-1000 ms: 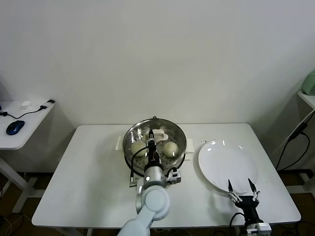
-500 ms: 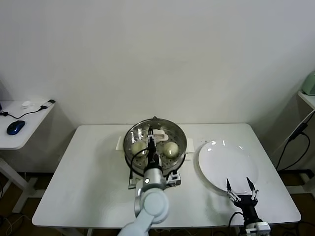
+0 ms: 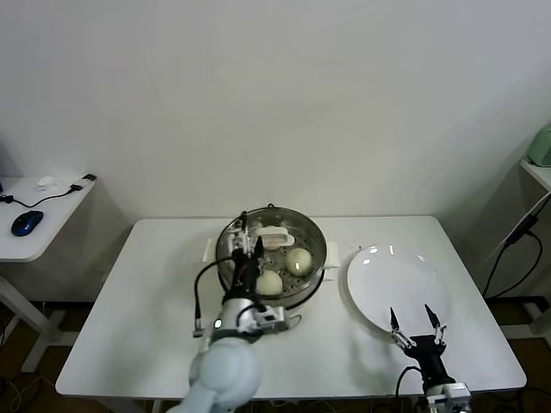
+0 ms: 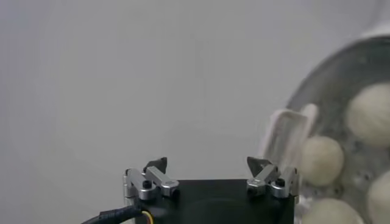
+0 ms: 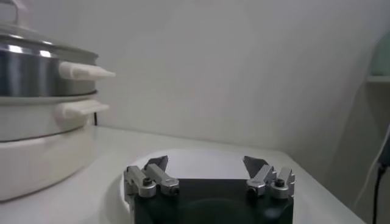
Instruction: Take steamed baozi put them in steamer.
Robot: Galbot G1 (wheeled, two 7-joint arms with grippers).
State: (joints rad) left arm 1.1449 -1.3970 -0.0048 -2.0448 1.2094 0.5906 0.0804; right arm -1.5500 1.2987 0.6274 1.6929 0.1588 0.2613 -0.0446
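Observation:
The steamer (image 3: 274,225), a shiny steel pot on a cream base, stands at the table's middle back. Two steamed baozi (image 3: 299,258) (image 3: 269,282) lie in view on its holed tray. The left wrist view shows several baozi (image 4: 323,159) in the steamer (image 4: 332,70). My left gripper (image 3: 250,237) (image 4: 207,163) is over the steamer's left part, open, with nothing between its fingers. My right gripper (image 3: 410,312) (image 5: 206,161) stands open and empty at the front edge of the white plate (image 3: 392,280), which is bare. The right wrist view has the steamer (image 5: 36,73) off to one side.
A cream handle is on top of the steamer's clear lid. A side table (image 3: 39,237) with a blue mouse (image 3: 26,222) and cables stands at the far left. A shelf (image 3: 538,170) and hanging cable (image 3: 512,249) are at the far right.
My left gripper has opened and let go of the handle of the steamer's lid. The left arm has swung to the left. The right gripper has shifted slightly left.

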